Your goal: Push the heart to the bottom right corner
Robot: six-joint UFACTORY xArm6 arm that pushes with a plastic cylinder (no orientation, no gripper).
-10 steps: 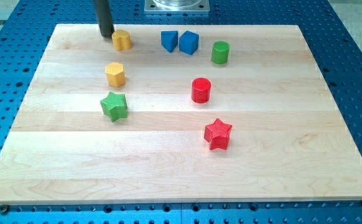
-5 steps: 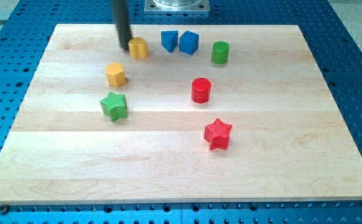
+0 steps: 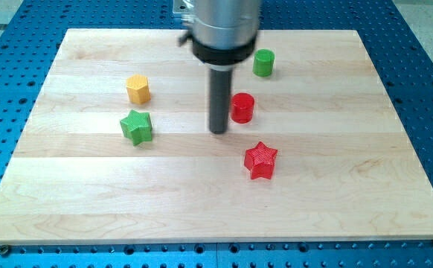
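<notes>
My tip (image 3: 218, 131) rests on the wooden board (image 3: 90, 201) near its middle, just left of the red cylinder (image 3: 243, 108) and close to touching it. The yellow heart does not show; the arm's wide body (image 3: 224, 30) covers the top middle of the board where it was. The red star (image 3: 261, 160) lies below and to the right of my tip.
A yellow hexagon (image 3: 138, 88) and a green star (image 3: 137, 126) lie at the left. A green cylinder (image 3: 262, 62) stands at the top right. The two blue blocks are hidden behind the arm.
My tip has swept from the top left, beside the yellow heart, down and right to the board's middle. The heart and both blue blocks are now hidden by the arm.
</notes>
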